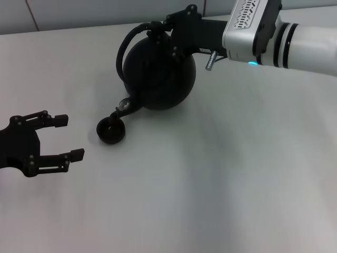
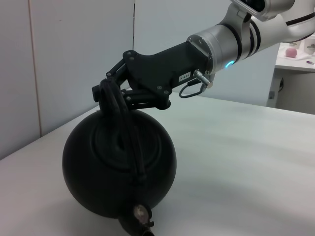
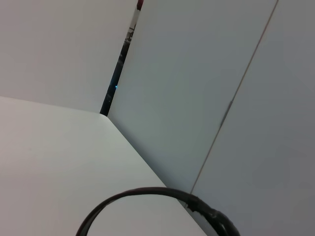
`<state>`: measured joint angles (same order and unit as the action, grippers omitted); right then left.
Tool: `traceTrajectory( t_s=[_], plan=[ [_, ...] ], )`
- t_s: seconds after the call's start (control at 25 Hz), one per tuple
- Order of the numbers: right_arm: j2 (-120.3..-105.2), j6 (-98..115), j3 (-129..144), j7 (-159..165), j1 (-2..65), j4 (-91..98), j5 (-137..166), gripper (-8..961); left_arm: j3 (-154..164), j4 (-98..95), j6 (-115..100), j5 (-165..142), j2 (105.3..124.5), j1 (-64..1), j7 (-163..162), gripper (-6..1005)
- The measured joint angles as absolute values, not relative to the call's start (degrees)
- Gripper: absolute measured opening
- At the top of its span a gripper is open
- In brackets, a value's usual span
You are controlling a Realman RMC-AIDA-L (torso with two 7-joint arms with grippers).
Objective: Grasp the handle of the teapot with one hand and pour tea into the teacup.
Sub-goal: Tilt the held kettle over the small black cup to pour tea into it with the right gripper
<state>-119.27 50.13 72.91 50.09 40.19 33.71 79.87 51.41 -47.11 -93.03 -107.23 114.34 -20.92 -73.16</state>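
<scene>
So I've got my right gripper clamped on the handle, teapot tipped below it with the spout over the teacup, left gripper open and idle nearby; next I'd tip slightly further, gently.

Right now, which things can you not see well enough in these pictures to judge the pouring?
- Tea level in the teacup: the head view shows only a dark interior.
- Teapot lid: the handle partly covers it in the left wrist view.
- Teapot spout tip: cut off by the left wrist view's edge.
- Left claw: open, idle beside the teacup.
</scene>
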Motion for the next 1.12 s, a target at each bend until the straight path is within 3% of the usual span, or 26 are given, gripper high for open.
traceTrajectory(
  t_s=[1.12],
  plan=[
    [-119.36,50.4,73.0,47.1,40.3,34.0,79.5,122,51.4,-47.1,-92.6,-107.2,114.35,-20.9,-73.2,861]
  ],
)
